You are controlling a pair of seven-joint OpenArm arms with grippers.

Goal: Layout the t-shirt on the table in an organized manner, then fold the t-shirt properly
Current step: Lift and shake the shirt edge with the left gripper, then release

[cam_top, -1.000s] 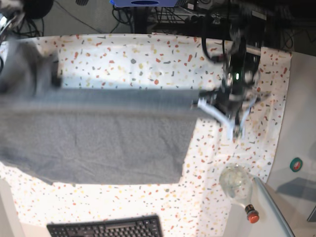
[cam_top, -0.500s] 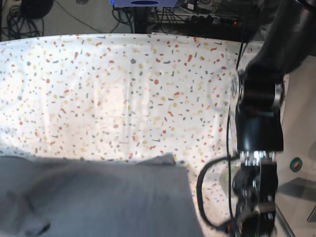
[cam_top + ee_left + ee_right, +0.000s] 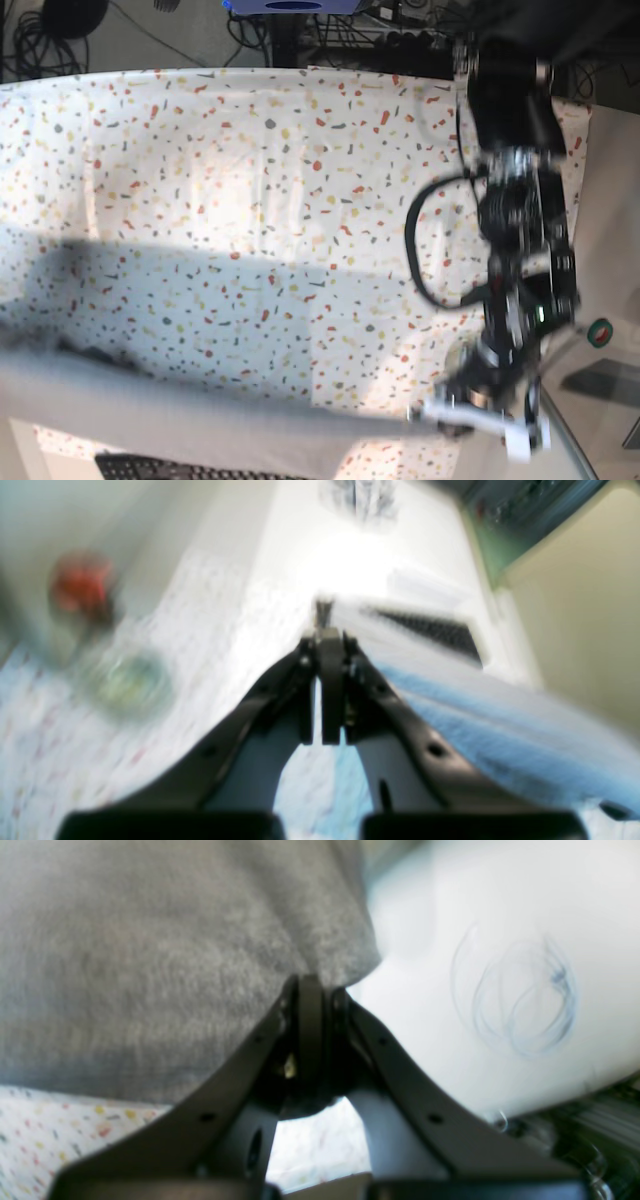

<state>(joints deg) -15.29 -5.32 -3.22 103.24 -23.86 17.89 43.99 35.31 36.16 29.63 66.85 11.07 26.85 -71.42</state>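
The grey t-shirt point(image 3: 200, 420) hangs in the air as a taut, blurred band over the front of the speckled table point(image 3: 250, 150), casting a wide shadow on it. My left gripper point(image 3: 425, 413) is shut on the band's right end. In the left wrist view, the left gripper point(image 3: 325, 635) has its jaws pressed together, and the t-shirt point(image 3: 500, 735) runs off to the right from its tips. The right gripper point(image 3: 312, 987) is shut on a fold of the t-shirt point(image 3: 150, 965), which fills the upper left of its view. The right arm is out of the base view.
A black keyboard point(image 3: 150, 468) lies at the table's front edge, under the hanging cloth, and also shows as the keyboard point(image 3: 430, 630) in the left wrist view. A blurred clear bottle point(image 3: 125, 680) with a red cap point(image 3: 82, 582) stands beside the left arm. A plain white ledge point(image 3: 610, 260) borders the table on the right.
The t-shirt has swept from the table's middle toward the front edge and is now stretched in the air. The left arm has swung forward with its end of the cloth.
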